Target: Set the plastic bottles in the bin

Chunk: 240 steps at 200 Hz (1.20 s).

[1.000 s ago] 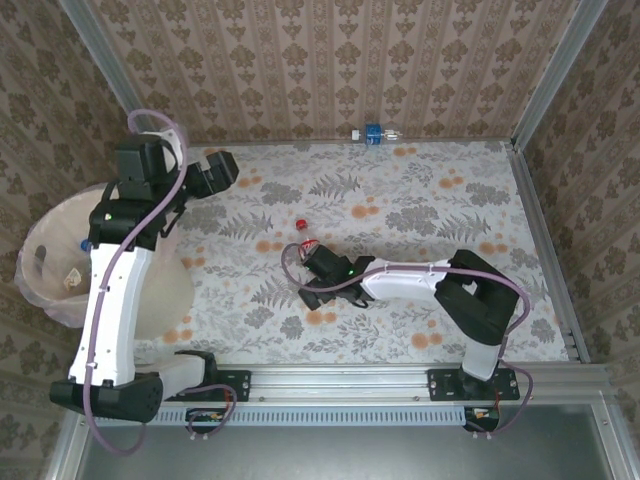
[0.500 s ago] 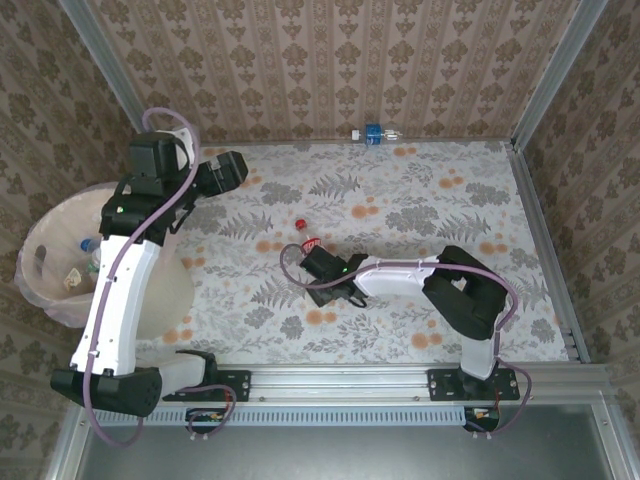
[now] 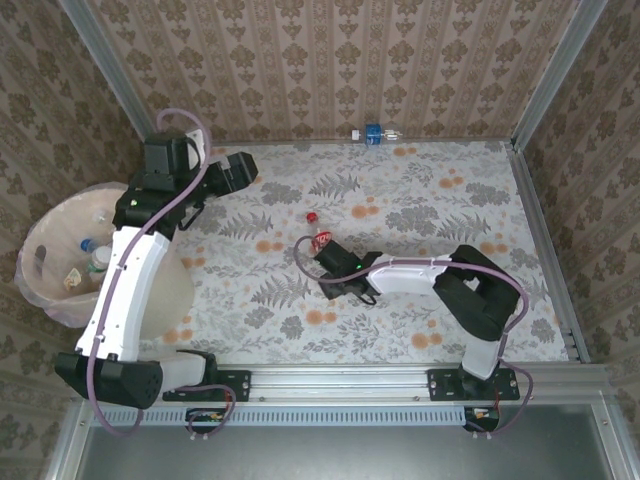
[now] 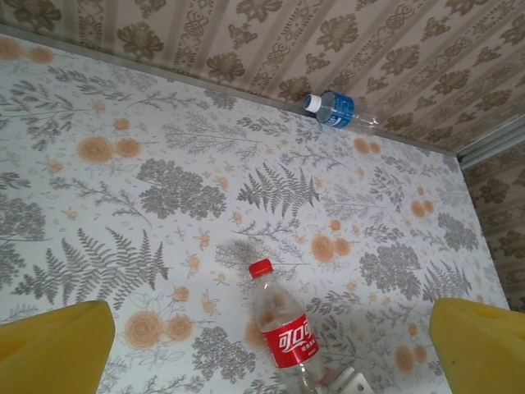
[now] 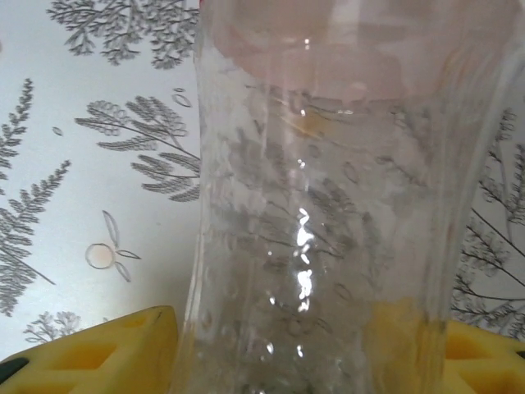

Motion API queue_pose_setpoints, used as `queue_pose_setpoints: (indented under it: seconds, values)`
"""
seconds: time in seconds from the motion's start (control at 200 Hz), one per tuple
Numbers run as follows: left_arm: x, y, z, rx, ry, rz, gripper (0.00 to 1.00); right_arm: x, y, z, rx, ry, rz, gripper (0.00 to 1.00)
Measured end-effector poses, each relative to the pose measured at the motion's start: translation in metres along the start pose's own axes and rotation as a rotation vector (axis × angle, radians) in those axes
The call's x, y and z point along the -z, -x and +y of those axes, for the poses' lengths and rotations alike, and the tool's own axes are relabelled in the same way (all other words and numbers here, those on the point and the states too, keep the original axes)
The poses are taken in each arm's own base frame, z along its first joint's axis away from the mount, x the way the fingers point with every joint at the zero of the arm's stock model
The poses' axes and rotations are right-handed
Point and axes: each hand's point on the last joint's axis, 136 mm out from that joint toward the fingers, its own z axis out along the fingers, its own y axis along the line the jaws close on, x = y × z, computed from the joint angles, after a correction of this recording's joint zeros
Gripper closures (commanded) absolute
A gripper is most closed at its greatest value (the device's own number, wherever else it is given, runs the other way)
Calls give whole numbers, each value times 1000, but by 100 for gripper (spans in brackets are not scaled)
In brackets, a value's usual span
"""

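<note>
**Item 1. Red-labelled bottle** [image 3: 322, 240]. Clear plastic with a red cap, lying near the middle of the table [image 3: 450, 200]. The cap points toward the far wall. In the left wrist view [image 4: 283, 336] its base is cut off by the lower edge of the frame. In the right wrist view [image 5: 328, 205] only the clear lower body shows, and the label above is a pink blur. Whether it rests on the table or is slightly raised cannot be told.

**Item 2. Right tool** [image 3: 337, 260]. Set at the base end of item 1. Its yellow pads [image 5: 107, 357] sit at either side of the bottle's body and appear closed against it, though the contact points fall at the frame's bottom edge.

**Item 3. Left tool** [image 3: 238, 168]. Above the far left part of the table and holding nothing. Its yellow fingers [image 4: 53, 345] are spread wide at the lower corners of its own view, and their outer and lower parts are cut off.

**Item 4. Blue-labelled bottle** [image 3: 375, 133]. Clear with a white cap, lying on its side against the far wall, well apart from both tools. It also shows in the left wrist view [image 4: 340, 111].

**Item 5. Bin** [image 3: 30, 250]. A pale round tub with a clear bag liner, beside the table's left edge. Its near right side is hidden behind the left arm.

**Item 6. Bottles in the bin** [image 3: 97, 257]. A few lie inside, but they are too small and overlapped to count.
</note>
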Motion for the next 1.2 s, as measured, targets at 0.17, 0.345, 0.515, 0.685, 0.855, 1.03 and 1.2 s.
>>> queue_pose_setpoints:
  seconds: [0.17, 0.345, 0.515, 0.685, 0.855, 1.03, 1.2]
  values:
    - [-15, -13, -10, 8, -56, 37, 0, 9, 2, -22, -90, 36, -47, 58]
    - [-43, -36, -24, 17, -123, 100, 0, 30, 17, -42, -189, 95, -156, 58]
    - [-70, -56, -42, 16, -192, 159, 0, 56, 38, -54, -248, 182, -284, 60]
    - [-84, -77, -74, -21, -304, 220, 0, 85, 58, -55, -280, 282, -401, 60]
    - [-84, -101, -108, -64, -427, 275, 0, 123, 82, -50, -298, 385, -528, 60]
    - [-86, -118, -128, -78, -526, 285, 0, 147, 98, -42, -310, 473, -604, 60]
    - [-96, -126, -141, -83, -565, 292, 0, 159, 106, -33, -311, 549, -637, 60]
